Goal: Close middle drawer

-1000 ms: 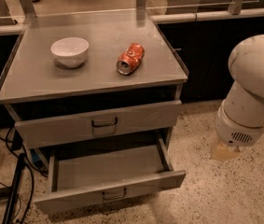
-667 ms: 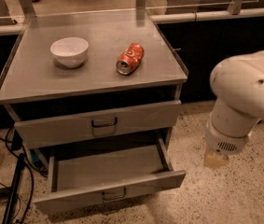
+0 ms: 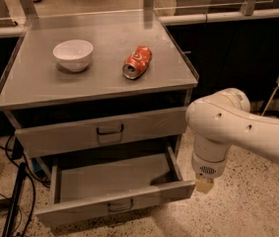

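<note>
**Drawer Pulled Out, Robot Arm Beside It**

In the camera view, a grey cabinet fills the middle of the picture. Its flat top holds two things. A white bowl sits upright at about 11 o'clock. A red can lies on its side at about 12 o'clock, near the bowl but not touching it.

Under the top is a tall drawer front with a dark handle in the middle. It looks nearly shut.

Below that is the middle drawer, at about 6 o'clock. It is pulled far out toward the camera. You can see its bare grey floor and its low side walls. Its thin front panel has a small dark loop handle in the middle.

The big white robot arm comes in from the right side, at about 4 o'clock. The gripper hangs down from it as a small tan tip. It is at 3 o'clock from the drawer, just beside the right end of the thin front panel. I cannot tell if it touches the panel. I cannot tell if the gripper is wide or narrow. It holds nothing that I can see.

Dark cables lie on the speckled floor at about 8 o'clock.
</note>
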Controlling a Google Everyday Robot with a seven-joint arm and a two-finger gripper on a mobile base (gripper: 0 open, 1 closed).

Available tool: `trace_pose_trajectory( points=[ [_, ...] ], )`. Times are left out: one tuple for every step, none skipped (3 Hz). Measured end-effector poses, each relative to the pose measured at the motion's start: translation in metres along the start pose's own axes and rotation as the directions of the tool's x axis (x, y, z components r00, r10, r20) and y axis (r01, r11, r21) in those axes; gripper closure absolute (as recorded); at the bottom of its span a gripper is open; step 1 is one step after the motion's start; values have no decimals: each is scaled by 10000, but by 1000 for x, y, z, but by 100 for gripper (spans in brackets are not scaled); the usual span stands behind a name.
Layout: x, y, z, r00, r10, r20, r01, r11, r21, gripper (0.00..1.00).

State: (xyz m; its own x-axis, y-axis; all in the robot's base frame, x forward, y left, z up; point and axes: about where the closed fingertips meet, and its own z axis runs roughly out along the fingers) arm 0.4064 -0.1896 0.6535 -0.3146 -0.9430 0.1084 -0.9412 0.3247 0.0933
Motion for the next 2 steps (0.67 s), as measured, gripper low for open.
trace_pose_trajectory(
  points=[
    [0, 0, 1, 10000, 7, -2, -7, 10000, -19, 100],
    [-1, 5, 19, 9999, 103, 10, -102, 9996, -275, 100]
  ],
)
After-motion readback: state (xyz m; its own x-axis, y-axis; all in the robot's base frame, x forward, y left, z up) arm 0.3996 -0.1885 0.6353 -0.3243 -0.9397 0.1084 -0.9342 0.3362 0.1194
